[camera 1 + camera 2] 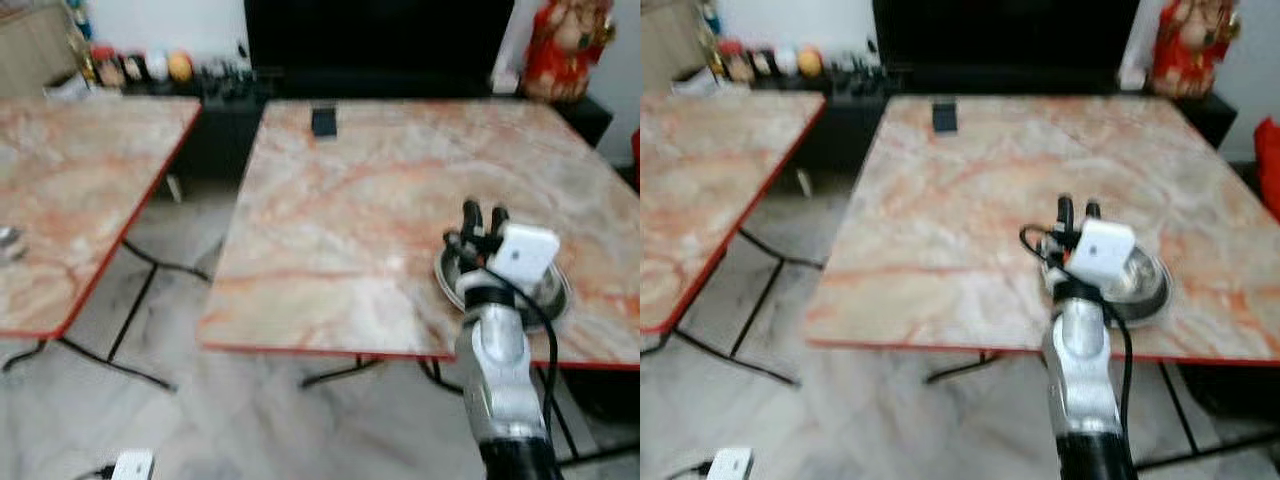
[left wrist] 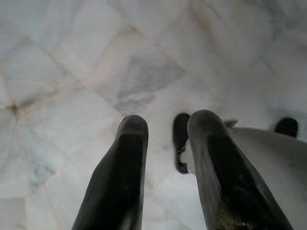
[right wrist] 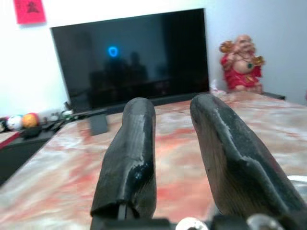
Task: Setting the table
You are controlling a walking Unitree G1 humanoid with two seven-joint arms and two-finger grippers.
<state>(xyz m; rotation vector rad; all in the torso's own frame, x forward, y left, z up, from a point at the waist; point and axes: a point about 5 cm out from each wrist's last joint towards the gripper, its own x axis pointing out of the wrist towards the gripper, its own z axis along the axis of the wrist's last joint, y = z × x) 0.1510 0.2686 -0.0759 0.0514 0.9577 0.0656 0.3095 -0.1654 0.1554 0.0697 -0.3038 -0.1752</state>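
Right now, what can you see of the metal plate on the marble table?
The metal plate is round, shiny and silver-looking, with a raised rim. It lies flat near the front right edge of the marble table. The right gripper and its white wrist camera hang over it, hiding much of it; the gripper is not touching it.

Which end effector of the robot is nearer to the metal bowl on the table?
Right. The right end effector is over the metal bowl at the table's near edge; the left end effector hangs low, pointing at the floor.
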